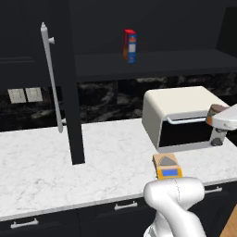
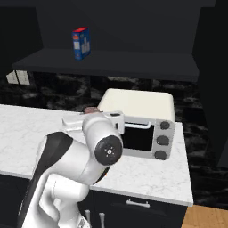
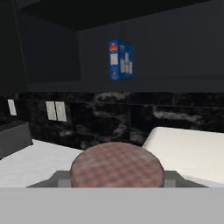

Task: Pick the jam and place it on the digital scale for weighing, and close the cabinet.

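Meanwhile, the black wall cabinet's tall door (image 1: 69, 92) with its long silver bar handle (image 1: 52, 78) stands swung open over the white marble counter (image 1: 41, 166). Further right, the flat orange-yellow digital scale (image 1: 166, 166) sits before the white toaster oven (image 1: 180, 115), where the gripper (image 1: 216, 121), apparently clamped, holds the small brown-lidded jam jar (image 1: 215, 111) aloft.

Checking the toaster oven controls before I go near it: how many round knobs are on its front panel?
3. They sit in a vertical column on the right side of the white toaster oven's front: top knob, middle knob, bottom knob. The arm covers the front's left part, so more may be hidden.
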